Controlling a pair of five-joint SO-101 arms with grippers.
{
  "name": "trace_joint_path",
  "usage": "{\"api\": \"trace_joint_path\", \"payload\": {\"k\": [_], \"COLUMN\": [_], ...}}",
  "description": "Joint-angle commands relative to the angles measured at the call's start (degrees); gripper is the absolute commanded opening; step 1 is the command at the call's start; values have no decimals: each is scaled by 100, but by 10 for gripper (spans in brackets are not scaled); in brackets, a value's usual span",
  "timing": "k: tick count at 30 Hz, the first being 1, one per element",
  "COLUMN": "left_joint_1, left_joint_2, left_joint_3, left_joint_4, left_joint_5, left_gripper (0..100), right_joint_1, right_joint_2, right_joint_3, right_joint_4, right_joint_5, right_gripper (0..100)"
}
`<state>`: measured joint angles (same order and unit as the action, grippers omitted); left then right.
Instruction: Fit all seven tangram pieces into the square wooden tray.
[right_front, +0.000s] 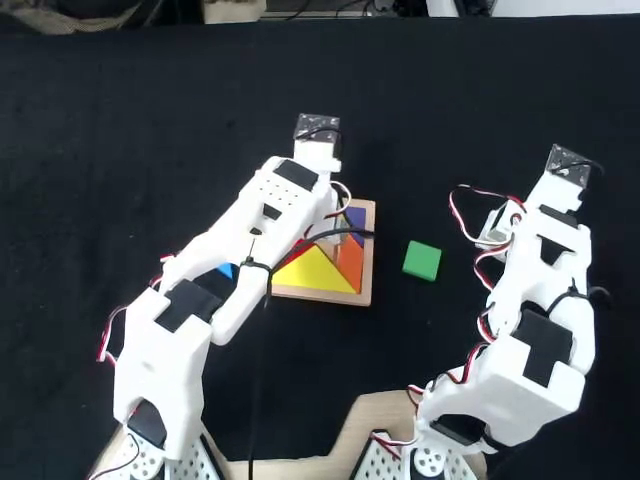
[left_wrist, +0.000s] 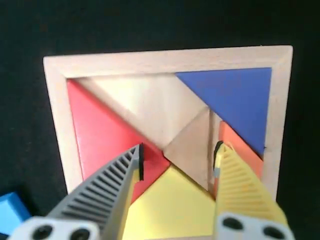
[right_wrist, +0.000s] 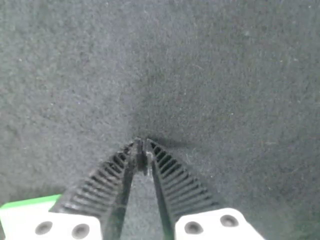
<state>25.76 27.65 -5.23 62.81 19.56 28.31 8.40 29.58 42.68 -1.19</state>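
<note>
Blue piece (right_front: 224, 271) peeks out beside the left arm (right_front: 250, 230), left of centre. Left gripper (left_wrist: 179, 155) hangs spread wide over the tray (right_front: 366, 272) at mid-frame, holding nothing, tips above the red piece (left_wrist: 100, 135) and orange piece (left_wrist: 242, 145). Green square (right_front: 422, 260) lies just right of the tray. Right gripper (right_wrist: 142, 150), pressed together and empty, sits over black cloth (right_wrist: 225, 75) at right.

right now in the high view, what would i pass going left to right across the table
blue piece → wooden tray → green square piece → right arm
</note>
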Motion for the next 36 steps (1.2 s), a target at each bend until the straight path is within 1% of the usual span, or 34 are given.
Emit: {"api": "trace_joint_path", "payload": {"k": [1, 7, 8, 10, 13, 21, 27, 31, 36], "left_joint_1": [110, -453, -567, -734, -848, -734, -356, -66, 101], "left_joint_2": [-246, -976, -1055, -1055, -862, -352, -264, -264, -290], "left_joint_3": [-382, -224, -242, -180, 48, 110, 286, 303, 312], "left_joint_4": [62, -9, -18, -229, -633, -721, -510, -404, -396], "left_joint_5": [-413, -440, -536, -765, -914, -914, -1090, -1108, -1073], "left_gripper": [248, 248, 248, 248, 248, 248, 245, 201, 194], "right_joint_1": [-149, -149, -149, -149, -149, -149, -149, -149, -149], "right_joint_2": [-31, -31, -31, -31, -31, -31, -31, -31, -31], "right_joint_3": [-312, -312, -312, -312, -312, -312, -312, -312, -312], "right_joint_4": [26, 26, 26, 26, 26, 26, 26, 26, 26], "right_joint_5": [70, 70, 70, 70, 70, 70, 70, 70, 70], "right_gripper": [11, 11, 11, 11, 11, 11, 11, 11, 11]}}
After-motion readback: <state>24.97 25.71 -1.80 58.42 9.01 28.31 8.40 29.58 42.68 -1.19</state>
